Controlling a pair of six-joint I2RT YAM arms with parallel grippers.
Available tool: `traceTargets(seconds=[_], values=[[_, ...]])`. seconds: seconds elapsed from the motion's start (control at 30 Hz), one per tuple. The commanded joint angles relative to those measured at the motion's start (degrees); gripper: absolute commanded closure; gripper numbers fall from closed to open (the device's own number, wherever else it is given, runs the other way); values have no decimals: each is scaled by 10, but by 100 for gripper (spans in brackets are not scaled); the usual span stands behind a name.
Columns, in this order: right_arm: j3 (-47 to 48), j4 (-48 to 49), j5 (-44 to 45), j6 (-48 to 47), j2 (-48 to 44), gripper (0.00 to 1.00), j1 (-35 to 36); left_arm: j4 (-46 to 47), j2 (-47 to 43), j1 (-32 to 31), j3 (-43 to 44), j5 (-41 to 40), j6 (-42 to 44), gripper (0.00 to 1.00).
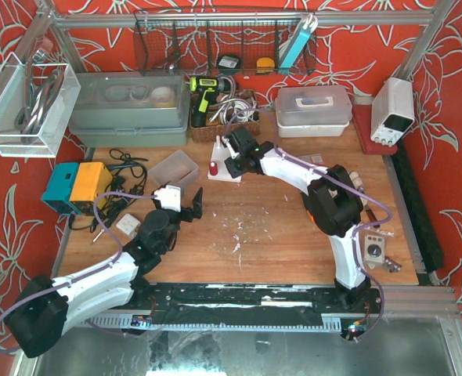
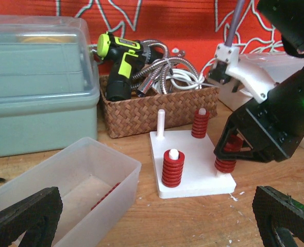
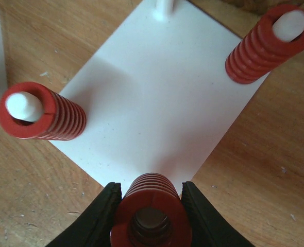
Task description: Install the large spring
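Note:
A white base plate (image 3: 157,87) carries four pegs. Red springs sit on three of them (image 3: 44,113) (image 3: 268,43), and the far peg (image 2: 161,123) is bare. My right gripper (image 3: 150,189) is shut on a large red spring (image 3: 152,206) at the plate's near corner. In the left wrist view this spring (image 2: 225,163) sits on its peg a little above the plate, inside the black right gripper (image 2: 229,150). My left gripper (image 2: 154,226) is open and empty, well above the wood in front of the plate. In the top view it (image 1: 187,211) is left of the right gripper (image 1: 232,166).
A clear plastic bin (image 2: 105,159) with a red spring (image 2: 104,194) inside stands left of the plate. A wicker basket (image 2: 141,110) with a yellow drill (image 2: 118,67) and a grey-green lidded box (image 2: 38,87) stand behind. Cables and a blue-yellow device (image 1: 78,186) lie at the left.

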Motion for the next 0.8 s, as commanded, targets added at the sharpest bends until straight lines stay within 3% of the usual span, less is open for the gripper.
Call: traceTargets(seconds=[0.0,0.17,0.23,0.33,0.43,0.57,0.7,0.77], values=[[8,-4,12,11,9,73,2,10,-6,1,4,-2,6,0],[8,-34,11,11,-44,54,2,-10,-13,1,17,-9,-3,0],[-2,-54,9,12,-81,45,2,-40,-9,2,43,-38,-49,0],[-55,-70,1,9,-150,32,2,-158,7,11,120,-56,-128,0],[-128,-64,10,14,-229,27,2,-256,35,30,210,-42,-149,0],[-216,-47,5,26,-346,20,2,-372,76,121,336,80,-99,5],[-325,28,-1,29,-435,13,2,-490,175,200,433,217,16,13],[-352,57,-10,33,-455,4,2,-536,225,225,464,242,66,21]])
